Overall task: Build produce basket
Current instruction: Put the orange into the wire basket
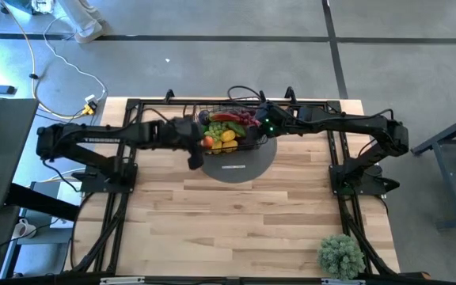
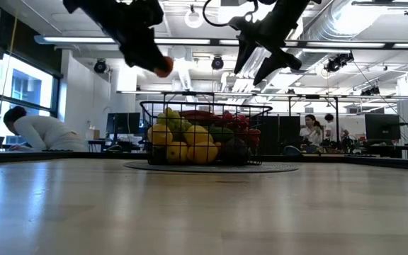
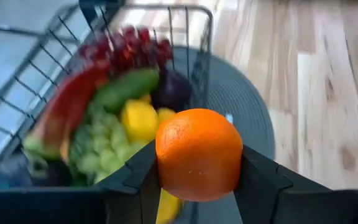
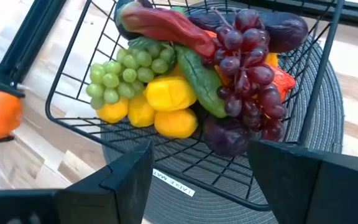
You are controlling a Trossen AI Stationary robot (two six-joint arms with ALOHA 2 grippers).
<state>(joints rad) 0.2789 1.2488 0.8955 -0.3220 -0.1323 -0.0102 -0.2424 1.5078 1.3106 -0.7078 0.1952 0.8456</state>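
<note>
Fingers of the left gripper (image 3: 197, 186) are clamped on an orange (image 3: 198, 154), holding it in the air just beside the basket's (image 1: 253, 145) left edge, above the bench (image 1: 236, 222). The right gripper (image 4: 201, 180) hovers over the basket's right end with its fingers parted and nothing between them. The basket sits on a grey round mat (image 1: 236, 168) near the far middle of the bench, filled with produce (image 4: 191, 81): green grapes (image 4: 122, 76), purple grapes (image 4: 251, 68), lemons (image 4: 166, 93), a cucumber (image 4: 199, 79), a red chilli (image 4: 166, 25) and an eggplant (image 4: 284, 30). A potted plant (image 1: 340, 255) stands at the near right corner.
</note>
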